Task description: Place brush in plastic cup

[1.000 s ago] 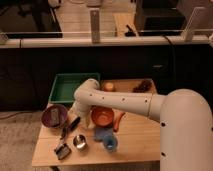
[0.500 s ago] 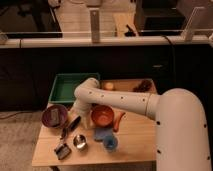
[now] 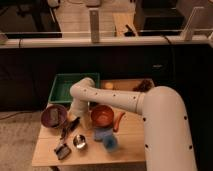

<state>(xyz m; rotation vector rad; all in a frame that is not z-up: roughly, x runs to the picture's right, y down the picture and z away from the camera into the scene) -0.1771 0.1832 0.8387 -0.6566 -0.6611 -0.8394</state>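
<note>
My gripper [image 3: 70, 126] sits centre-left just above the brush [image 3: 62, 150], and whether it's open I can't tell.

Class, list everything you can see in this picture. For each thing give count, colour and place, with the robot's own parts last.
table: one, light wood, lower centre
tray: one, green, table's back left
purple bowl: one, purple, table's left
orange bowl: one, orange, table's middle
steel cup: one, shiny, front, left of the plastic cup
plastic cup: one, light blue, front, before the orange bowl
brush: one, dark, front left corner
arm: one, white, arching in from the right
pincer: one, dark, between purple bowl and steel cup
</note>
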